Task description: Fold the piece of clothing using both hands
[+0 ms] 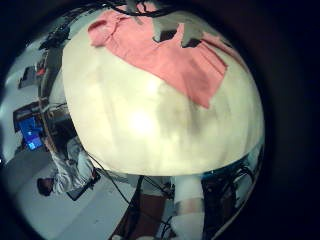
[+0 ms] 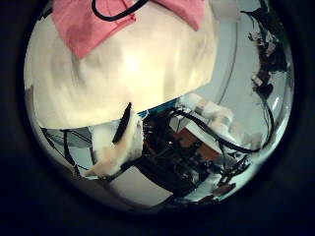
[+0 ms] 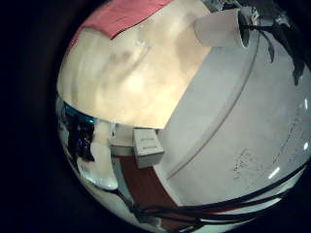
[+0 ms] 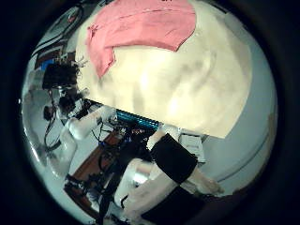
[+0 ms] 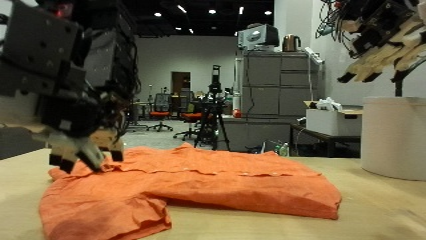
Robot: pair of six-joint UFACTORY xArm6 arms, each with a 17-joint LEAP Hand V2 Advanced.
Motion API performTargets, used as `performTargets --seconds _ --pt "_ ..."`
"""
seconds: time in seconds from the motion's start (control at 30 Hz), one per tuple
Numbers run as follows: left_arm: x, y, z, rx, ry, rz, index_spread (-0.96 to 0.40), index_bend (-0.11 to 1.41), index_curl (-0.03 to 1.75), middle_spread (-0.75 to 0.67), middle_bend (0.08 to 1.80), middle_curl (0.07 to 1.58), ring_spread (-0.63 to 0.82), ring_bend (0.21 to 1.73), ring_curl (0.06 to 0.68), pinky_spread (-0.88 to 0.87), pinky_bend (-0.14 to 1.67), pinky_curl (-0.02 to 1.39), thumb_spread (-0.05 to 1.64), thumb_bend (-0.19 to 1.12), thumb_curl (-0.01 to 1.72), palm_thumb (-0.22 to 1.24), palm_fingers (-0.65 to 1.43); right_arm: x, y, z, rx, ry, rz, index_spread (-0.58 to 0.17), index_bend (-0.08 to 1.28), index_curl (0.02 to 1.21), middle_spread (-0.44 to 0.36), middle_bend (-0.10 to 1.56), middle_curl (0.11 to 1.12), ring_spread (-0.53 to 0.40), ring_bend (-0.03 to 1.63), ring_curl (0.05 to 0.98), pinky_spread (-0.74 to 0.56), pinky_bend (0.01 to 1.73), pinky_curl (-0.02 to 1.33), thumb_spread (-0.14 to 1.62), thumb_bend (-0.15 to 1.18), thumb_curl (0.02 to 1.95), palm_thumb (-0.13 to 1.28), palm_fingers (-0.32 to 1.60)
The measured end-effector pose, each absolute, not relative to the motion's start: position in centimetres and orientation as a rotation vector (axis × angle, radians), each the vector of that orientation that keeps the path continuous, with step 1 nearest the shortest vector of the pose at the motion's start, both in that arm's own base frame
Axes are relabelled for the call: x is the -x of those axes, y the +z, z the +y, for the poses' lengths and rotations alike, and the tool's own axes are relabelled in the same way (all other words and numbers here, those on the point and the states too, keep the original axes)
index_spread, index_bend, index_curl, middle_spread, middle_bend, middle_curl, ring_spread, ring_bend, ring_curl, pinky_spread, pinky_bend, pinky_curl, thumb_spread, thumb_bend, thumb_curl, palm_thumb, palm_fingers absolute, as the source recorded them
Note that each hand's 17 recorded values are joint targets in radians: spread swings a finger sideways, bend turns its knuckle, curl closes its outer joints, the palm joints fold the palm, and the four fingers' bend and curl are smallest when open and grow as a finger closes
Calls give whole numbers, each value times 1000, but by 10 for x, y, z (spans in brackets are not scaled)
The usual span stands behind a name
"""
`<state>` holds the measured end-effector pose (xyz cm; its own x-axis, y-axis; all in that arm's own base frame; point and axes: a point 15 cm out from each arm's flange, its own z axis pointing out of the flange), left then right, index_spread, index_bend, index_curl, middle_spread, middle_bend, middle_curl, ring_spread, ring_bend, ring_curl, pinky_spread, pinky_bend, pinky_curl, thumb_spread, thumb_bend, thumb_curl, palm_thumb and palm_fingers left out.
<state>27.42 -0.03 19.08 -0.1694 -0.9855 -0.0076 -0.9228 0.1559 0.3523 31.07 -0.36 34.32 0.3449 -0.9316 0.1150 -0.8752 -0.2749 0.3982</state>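
Observation:
An orange garment (image 5: pixel 200 185) lies spread flat on the pale wooden table (image 5: pixel 373 215), with one part folded over at its near corner. My left hand (image 5: pixel 73 85) hangs over the garment's end, its fingers pointing down and relaxed, their tips just above or touching the cloth. My right hand (image 5: pixel 386 40) is held high above the table's other side with its fingers open, well clear of the cloth. The palm views look down on the garment (image 1: pixel 165 55) (image 2: pixel 94 25) (image 3: pixel 126 15) (image 4: pixel 136 28) from above; nothing is held in them.
A white cylinder (image 5: pixel 394 135) (image 3: pixel 224 27) stands on the table beyond the garment, under my right hand. Bare tabletop (image 1: pixel 150 120) extends between the cloth and the table's edge. Cabinets and chairs stand in the room behind.

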Motion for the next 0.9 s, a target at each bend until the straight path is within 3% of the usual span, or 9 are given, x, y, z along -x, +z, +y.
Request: performTargets --seconds 0.3,0.57,0.7,0.77,0.9 --pt "-303 145 15 -1881 -535 -2292 182 124 245 401 162 254 535 449 229 476 340 337 1055 -31 280 320 -102 -315 329 -1 -2201 -239 -1564 -317 169 299 78 186 323 175 249 256 271 305 319 1356 -11 212 422 145" --pt "-317 130 24 -1873 -588 -2333 181 154 236 280 265 292 491 448 228 448 280 317 1014 -23 291 332 48 -318 322 7 -2200 -276 -1559 -317 169 301 77 188 319 176 247 257 275 306 318 1371 -9 209 427 145" --pt "-316 132 22 -1871 -612 -2323 94 174 266 85 363 326 270 488 225 225 283 308 988 -14 308 398 380 -322 318 9 -2198 -279 -1551 -317 168 301 74 188 318 176 247 257 275 305 317 1376 -10 209 421 145" --pt "-314 133 22 -1859 -648 -2332 -7 127 248 -67 452 348 66 557 228 -39 506 347 977 -10 317 442 753 -323 317 10 -2196 -283 -1552 -315 168 301 68 190 319 176 246 257 275 305 317 1376 -8 209 425 147" --pt "-315 131 27 -1864 -699 -2369 -213 179 256 -327 595 410 -301 630 257 -433 785 430 967 5 338 570 1128 -328 310 12 -2200 -282 -1545 -313 163 298 65 192 321 176 254 259 273 299 314 1378 -8 206 430 154"
